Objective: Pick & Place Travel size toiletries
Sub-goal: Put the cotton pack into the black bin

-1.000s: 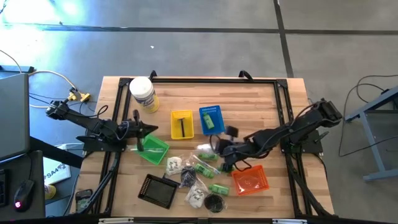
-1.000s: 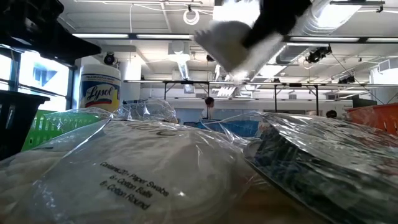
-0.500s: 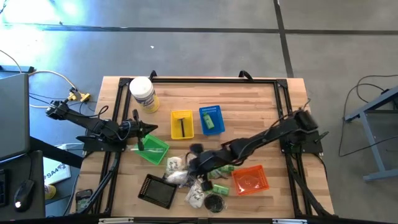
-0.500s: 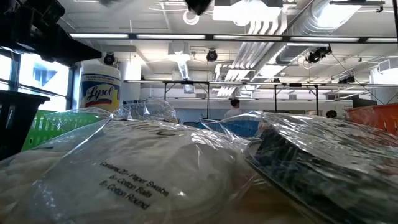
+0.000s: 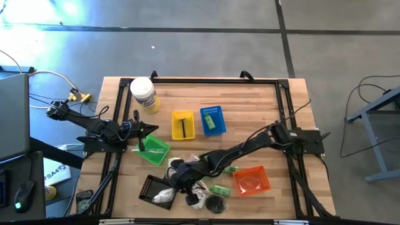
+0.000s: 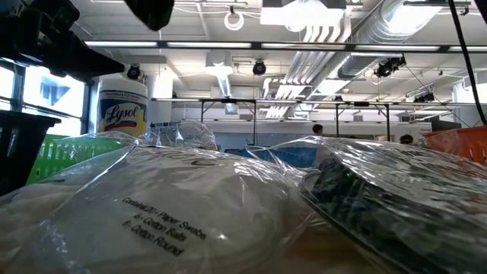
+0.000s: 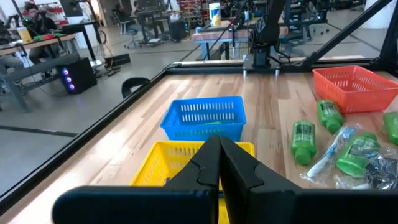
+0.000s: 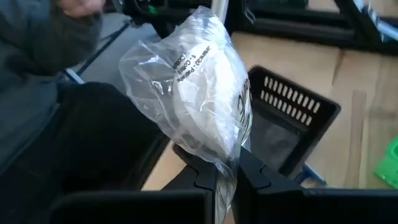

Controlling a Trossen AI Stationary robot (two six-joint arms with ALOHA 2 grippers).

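Note:
My right gripper [image 8: 225,180] is shut on a clear plastic packet with white contents [image 8: 199,93], carried above the black tray [image 5: 156,191] near the table's front edge. In the high view the gripper [image 5: 175,184] is stretched far across from the right. More toiletries lie on the wood beside it: green bottles [image 5: 220,189], another clear packet [image 5: 197,199] and a round black piece [image 5: 215,204]. My left gripper [image 7: 221,163] waits shut at the table's left, level, next to the green basket [image 5: 153,150]. My right gripper pinches the packet's lower edge [image 8: 221,160] between its two fingers. The fingers come slanting down from the table's right. The packet bulges out beyond the fingertips, lifted clear above the black tray.
A yellow basket [image 5: 182,125] with a black piece and a blue basket [image 5: 212,120] with a green bottle stand mid-table. An orange basket [image 5: 251,180] sits at the near right, a big white jar [image 5: 144,95] at the far left. Black rails frame the table.
My right gripper has swept from the middle of the table toward its left and near edge, sinking a little and tipping further down. It stays shut on the packet, which has travelled with it to above the black tray.

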